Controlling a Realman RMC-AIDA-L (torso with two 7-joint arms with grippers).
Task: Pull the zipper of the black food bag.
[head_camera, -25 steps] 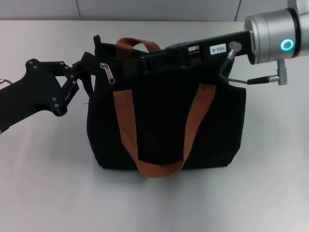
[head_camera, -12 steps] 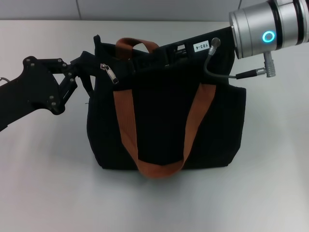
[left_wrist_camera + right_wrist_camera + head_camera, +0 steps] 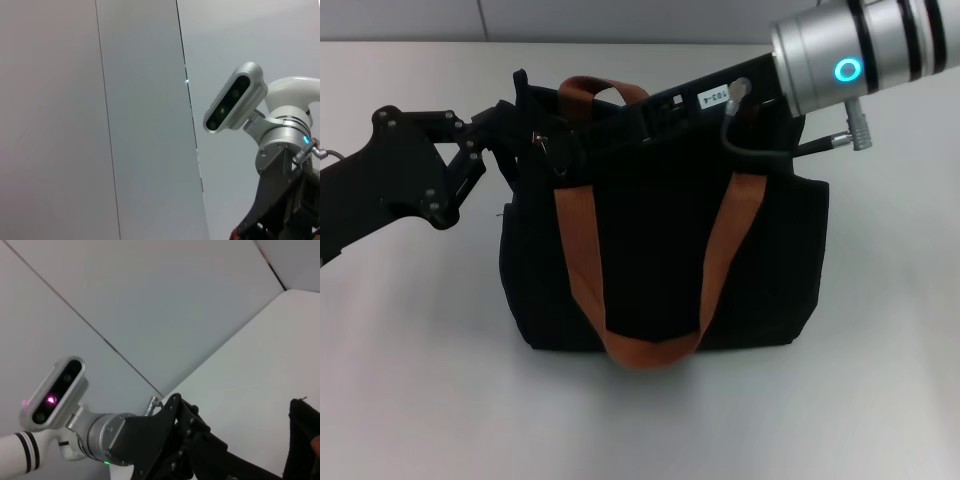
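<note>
Two rust-orange handles on the upright black food bag (image 3: pixel 660 250).
Left gripper (image 3: pixel 520 140) clenched on its top corner beside the zipper (image 3: pixel 555 155); right gripper (image 3: pixel 620 128) over its top edge, grip indeterminable.

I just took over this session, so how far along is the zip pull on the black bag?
Done: the left gripper has reached the left end of the large black fabric food bag with rust-orange straps. In hand: the right gripper lies along the bag's top edge, beside the small silver zipper; its jaws are hidden. Left: the zipper sits near the left end, so the pull has barely begun.
</note>
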